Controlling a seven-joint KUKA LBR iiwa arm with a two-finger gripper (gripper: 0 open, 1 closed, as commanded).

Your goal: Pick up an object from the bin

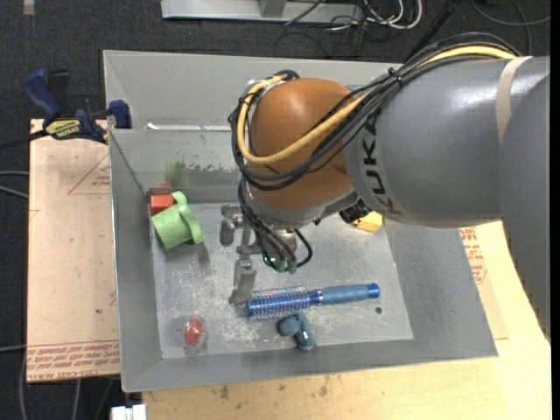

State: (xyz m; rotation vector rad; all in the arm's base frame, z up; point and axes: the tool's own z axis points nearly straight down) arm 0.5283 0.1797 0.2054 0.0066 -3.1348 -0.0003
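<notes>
My gripper hangs below the arm's orange cover, low over the middle of the bin floor. Its tip is right at the left end of a blue hairbrush, which lies flat along the front of the bin with its handle pointing right. I see nothing held in the gripper. A small teal knob-like piece rests just in front of the brush. A green plastic cup-shaped thing lies on its side to the left, with a red block behind it.
A small red thing in clear wrap sits in the front left corner. A yellow piece peeks out under the arm at the right. The arm and its orange cover hide the back middle of the bin.
</notes>
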